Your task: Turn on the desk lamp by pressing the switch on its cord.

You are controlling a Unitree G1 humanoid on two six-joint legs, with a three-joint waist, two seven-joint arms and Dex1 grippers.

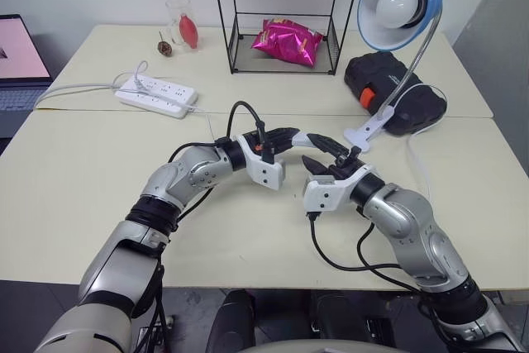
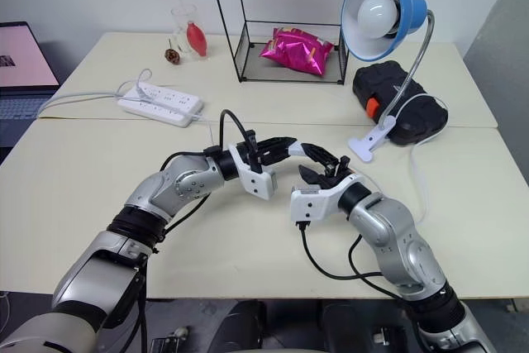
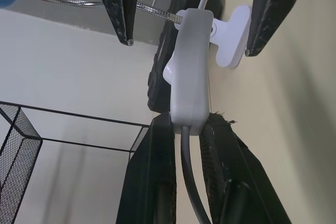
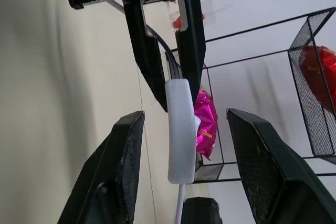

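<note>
Switch at frame centre, pinched at one end by left gripper, hanging between parted fingers of empty right gripper; best closed squarely across the rocker, holding firm, desk lamp unlit upper right.

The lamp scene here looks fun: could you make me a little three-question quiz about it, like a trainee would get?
1. True or false: the left gripper is shut on the switch.
2. The right gripper stands: A) clamped on the switch, B) open, its fingers either side of the switch, C) on the power strip.
3. Fill in: the desk lamp is clipped to the edge of the ____ table.

Key: 1 true. 2 B. 3 near.
</note>
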